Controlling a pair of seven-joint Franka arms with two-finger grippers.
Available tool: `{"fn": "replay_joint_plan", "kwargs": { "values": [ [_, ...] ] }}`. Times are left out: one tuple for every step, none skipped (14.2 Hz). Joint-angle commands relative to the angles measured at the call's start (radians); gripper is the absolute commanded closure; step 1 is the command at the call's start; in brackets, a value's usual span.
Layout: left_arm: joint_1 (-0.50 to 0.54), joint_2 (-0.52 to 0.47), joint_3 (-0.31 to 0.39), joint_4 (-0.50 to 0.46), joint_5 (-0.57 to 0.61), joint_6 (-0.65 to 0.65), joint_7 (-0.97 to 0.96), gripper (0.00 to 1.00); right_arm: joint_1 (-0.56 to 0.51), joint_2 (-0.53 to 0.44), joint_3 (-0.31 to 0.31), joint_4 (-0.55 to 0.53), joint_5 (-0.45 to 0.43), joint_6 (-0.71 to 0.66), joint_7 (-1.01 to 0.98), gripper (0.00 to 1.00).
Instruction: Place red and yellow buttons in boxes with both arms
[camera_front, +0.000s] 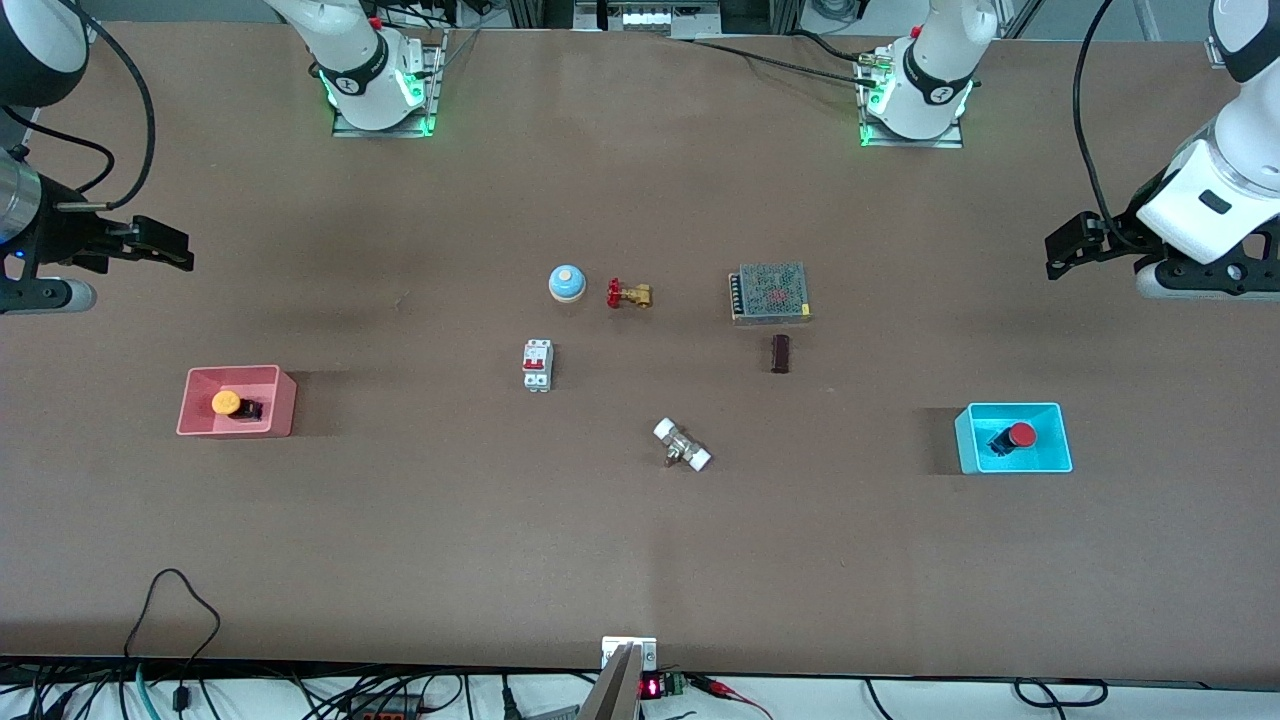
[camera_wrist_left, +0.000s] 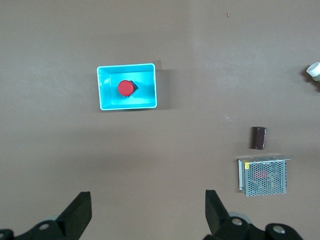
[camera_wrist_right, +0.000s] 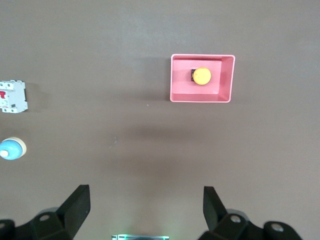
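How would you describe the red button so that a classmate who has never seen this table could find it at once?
Go to the left arm's end of the table and find the bright cyan box. The red button lies inside it, tipped on its black base. Its round red cap sets it apart from the yellow button in the pink-red box.

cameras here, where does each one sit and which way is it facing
Front view: high across the table, facing both arm bases; shows left gripper and right gripper, both open.
Left wrist view: on the left wrist, looking down at the red button in the cyan box; own open gripper shows.
Right wrist view: on the right wrist, looking down at the yellow button in the pink box; own open gripper shows.
Shared: front view also shows both boxes and buttons.
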Motion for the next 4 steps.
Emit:
{"fn": "replay_joint_plan", "kwargs": {
  "values": [
    [-0.014,-0.012,0.002,0.007,-0.013,-0.019,0.014,0.00,-0.012,0.002,0.006,-0.001,0.024,-0.007,0.014,0.00],
    [-0.014,-0.012,0.002,0.007,-0.013,-0.019,0.016,0.00,-0.012,0.002,0.006,-0.001,0.024,-0.010,0.015,0.00],
    [-0.014,-0.012,0.002,0.007,-0.013,-0.020,0.016,0.00,-0.012,0.002,0.006,-0.001,0.022,-0.012,0.014,0.00],
    [-0.014,-0.012,0.002,0.007,-0.013,-0.025,0.017,0.00,-0.012,0.002,0.006,-0.001,0.022,-0.013,0.015,0.00]
  ]
}}
